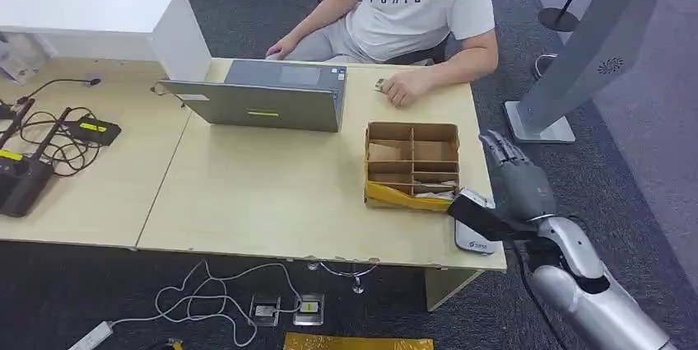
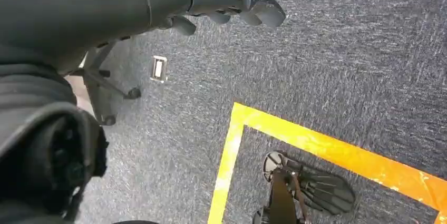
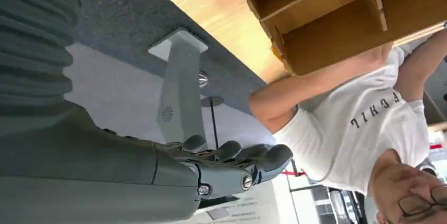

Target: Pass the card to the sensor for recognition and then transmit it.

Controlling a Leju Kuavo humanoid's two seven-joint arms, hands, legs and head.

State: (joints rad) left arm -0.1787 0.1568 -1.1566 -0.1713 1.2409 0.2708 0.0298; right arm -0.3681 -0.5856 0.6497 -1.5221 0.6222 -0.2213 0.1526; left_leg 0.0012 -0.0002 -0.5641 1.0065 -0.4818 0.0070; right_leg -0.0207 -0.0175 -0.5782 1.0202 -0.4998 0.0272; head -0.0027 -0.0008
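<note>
Cardboard box [image 1: 411, 165] sits right of centre on the table [image 1: 247, 202], just left of the right hand [image 1: 520, 181]. Its fingers [image 1: 498, 148] are straight, close together and empty. The left hand [image 2: 232, 0] hangs over carpet, fingers extended, holding nothing.

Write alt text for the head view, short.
The robot's right hand hovers, fingers apart and holding nothing, at the table's right edge beside a divided cardboard box. Across the table a seated person rests a hand near an open laptop.

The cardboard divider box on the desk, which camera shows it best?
Head view: the cardboard divider box shows whole from above, all compartments visible, near the right hand. The right wrist view catches part of it; the left wrist view faces the floor.
</note>
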